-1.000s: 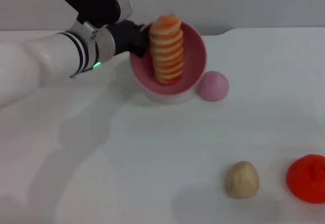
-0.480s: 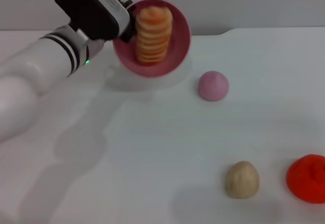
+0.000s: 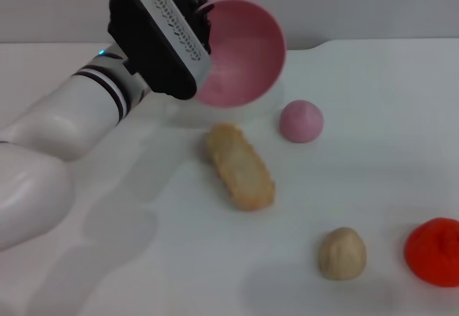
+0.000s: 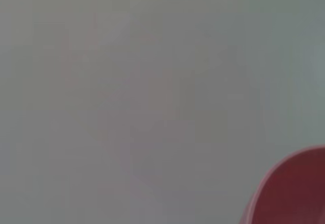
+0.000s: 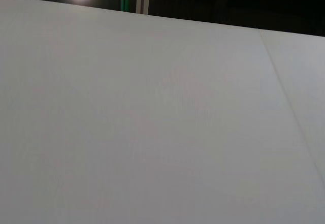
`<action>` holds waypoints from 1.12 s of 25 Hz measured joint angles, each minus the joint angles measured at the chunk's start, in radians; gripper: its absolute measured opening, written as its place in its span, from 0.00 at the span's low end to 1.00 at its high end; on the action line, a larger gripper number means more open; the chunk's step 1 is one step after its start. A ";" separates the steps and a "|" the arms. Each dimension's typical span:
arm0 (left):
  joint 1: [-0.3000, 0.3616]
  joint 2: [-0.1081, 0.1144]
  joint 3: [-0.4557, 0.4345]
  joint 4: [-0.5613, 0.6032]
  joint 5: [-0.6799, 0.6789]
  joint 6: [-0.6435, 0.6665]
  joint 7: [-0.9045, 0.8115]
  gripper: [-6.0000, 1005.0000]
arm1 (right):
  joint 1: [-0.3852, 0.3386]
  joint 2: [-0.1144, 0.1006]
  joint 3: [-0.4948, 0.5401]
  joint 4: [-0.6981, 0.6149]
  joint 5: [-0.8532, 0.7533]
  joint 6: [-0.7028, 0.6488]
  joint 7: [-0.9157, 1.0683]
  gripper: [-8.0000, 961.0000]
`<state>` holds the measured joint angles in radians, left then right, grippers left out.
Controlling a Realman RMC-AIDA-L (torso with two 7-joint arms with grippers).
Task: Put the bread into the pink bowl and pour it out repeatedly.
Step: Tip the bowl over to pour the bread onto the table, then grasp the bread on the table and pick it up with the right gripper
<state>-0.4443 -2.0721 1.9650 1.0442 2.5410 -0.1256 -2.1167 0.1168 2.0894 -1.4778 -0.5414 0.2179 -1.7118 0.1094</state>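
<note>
1. The left arm reaches in from the left with its wrist rolled over, and the left gripper is clamped on the rim of the big glossy pink plastic bowl.
2. The bowl's held up off the white table, tipped on its side, opening facing the camera.
3. The long toy bread loaf is lying pale side up on the table just below the bowl.
4. The small solid pink dome sits to the loaf's right.
5. The right gripper isn't in any shot.

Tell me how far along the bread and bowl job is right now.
This round's pour looks done: the bread lies on the table, pale side up, below the tipped, empty pink bowl. In hand: the left claw holds the bowl by its rim, raised and mouth forward. Left: set the bowl upright, put the bread back in, pour again. The right claw is out of view.
</note>
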 joint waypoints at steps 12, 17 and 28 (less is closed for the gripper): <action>-0.033 0.009 -0.013 -0.014 -0.120 -0.152 -0.110 0.05 | 0.043 -0.005 -0.043 0.048 0.000 0.002 0.001 0.61; -0.046 0.010 -0.041 -0.007 -0.127 -0.134 -0.217 0.05 | 0.051 -0.006 -0.055 0.061 0.000 0.008 0.001 0.61; -0.038 0.014 -0.123 0.010 -0.126 -0.059 -0.449 0.05 | 0.068 -0.004 -0.117 0.071 0.085 0.074 0.004 0.61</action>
<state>-0.4824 -2.0578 1.8424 1.0538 2.4146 -0.1842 -2.5653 0.1849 2.0855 -1.5951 -0.4701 0.3033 -1.6375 0.1134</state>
